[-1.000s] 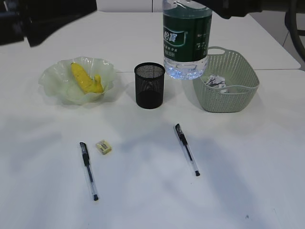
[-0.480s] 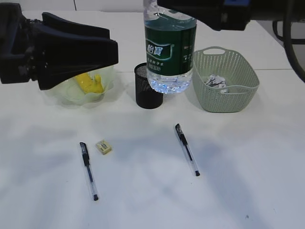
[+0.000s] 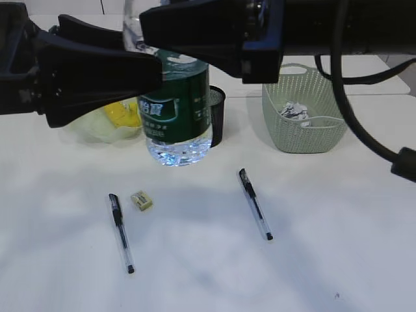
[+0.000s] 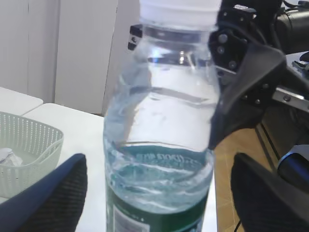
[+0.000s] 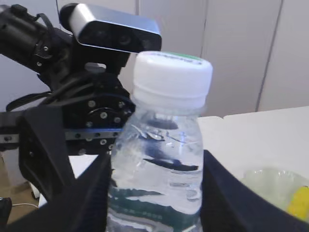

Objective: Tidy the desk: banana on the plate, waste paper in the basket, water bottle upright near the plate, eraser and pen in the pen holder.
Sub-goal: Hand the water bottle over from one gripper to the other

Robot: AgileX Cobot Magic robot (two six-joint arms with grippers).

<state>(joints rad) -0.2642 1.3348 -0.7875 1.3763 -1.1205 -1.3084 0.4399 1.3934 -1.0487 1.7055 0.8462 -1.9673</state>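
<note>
Right hand reaches across the middle, clamped on the upright water bottle above the tabletop. Left hand spread wide around the bottle, holding nothing.

The upper half of the frame is crowded: the two dark arms meet over the water bottle, which hangs upright in front of the pen holder and beside the plate. The right arm blocks the upper right. The lower half is open tabletop, broken only by two pens and a small eraser, with wide gaps between them.
</note>
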